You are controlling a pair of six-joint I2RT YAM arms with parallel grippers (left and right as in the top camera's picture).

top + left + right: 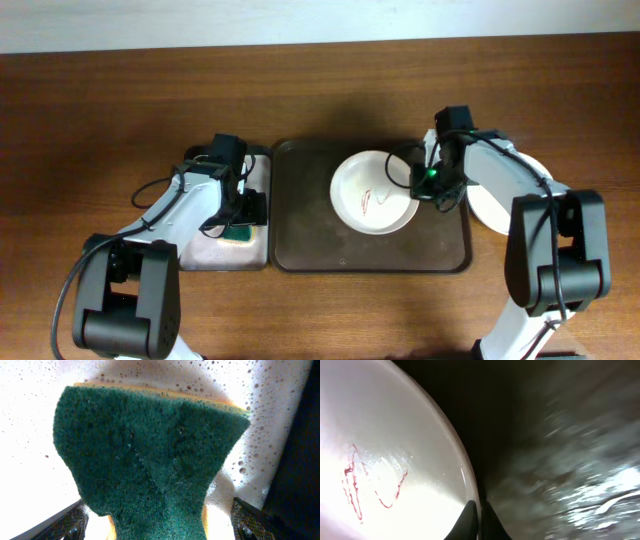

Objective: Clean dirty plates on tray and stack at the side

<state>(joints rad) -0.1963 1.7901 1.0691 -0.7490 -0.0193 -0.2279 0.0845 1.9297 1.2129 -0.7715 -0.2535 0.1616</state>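
The biggest thing here is the brown wooden table [100, 100]. On it, in the middle, lies the big dark brown tray [300, 250]. Just beside that, on its left side, sits a smaller narrow tray [200, 258] with a pale inside.

One white plate [375, 190] rests in the big tray, near its middle. It has thin red marks [355, 485] in its middle. A second white plate [492, 208] sits on the table just right of the big tray. My right arm covers part of it, so I can only see some of it.

My right gripper [481, 521] is at the right edge of the plate in the tray. Its two fingers are pressed close together with the plate's rim pinched between them.

My left gripper [240, 222] is down over the small tray. It is open around a green sponge [150, 460], which has a yellow layer on its back. The sponge narrows at its waist between my fingers [70, 525]. Up close it fills less than half of what I can see on that side. Behind it the small tray is white and wet, with lots of tiny soap bubbles [260, 420].
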